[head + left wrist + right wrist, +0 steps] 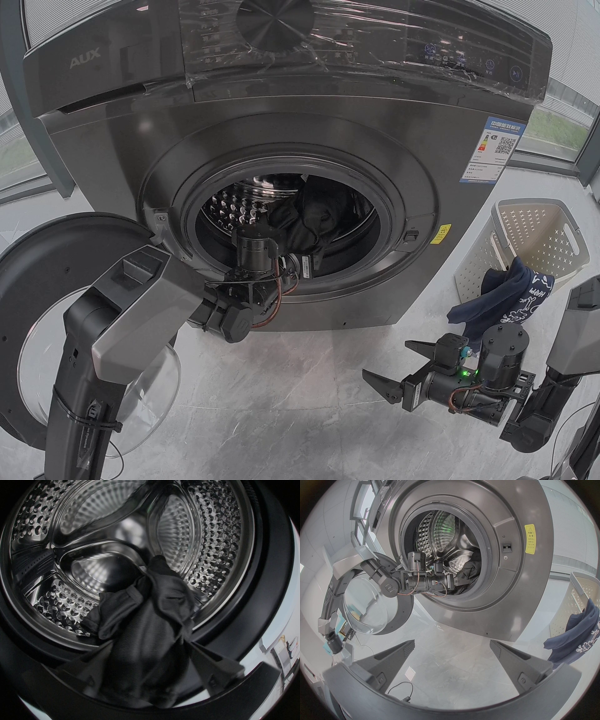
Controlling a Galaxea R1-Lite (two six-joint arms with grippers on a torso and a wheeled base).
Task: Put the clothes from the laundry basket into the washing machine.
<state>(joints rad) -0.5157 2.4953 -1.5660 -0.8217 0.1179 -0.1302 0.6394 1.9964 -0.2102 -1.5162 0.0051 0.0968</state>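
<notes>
The washing machine (281, 125) stands with its round opening uncovered. A black garment (319, 215) lies in the drum (125, 527) and spills over the lower lip. My left gripper (295, 262) is at that lip, open, and the black garment (147, 620) bunches up between its spread fingers. To the right, a white laundry basket (544, 231) stands beside the machine with a dark blue printed garment (506, 297) hanging over its rim. My right gripper (387, 361) hovers low over the floor, left of the basket, open and holding nothing.
The machine's door (37, 300) is swung fully open to the left, beside my left arm. Bare grey floor (300, 387) stretches between the machine front and my right gripper. Windows run behind the machine on both sides.
</notes>
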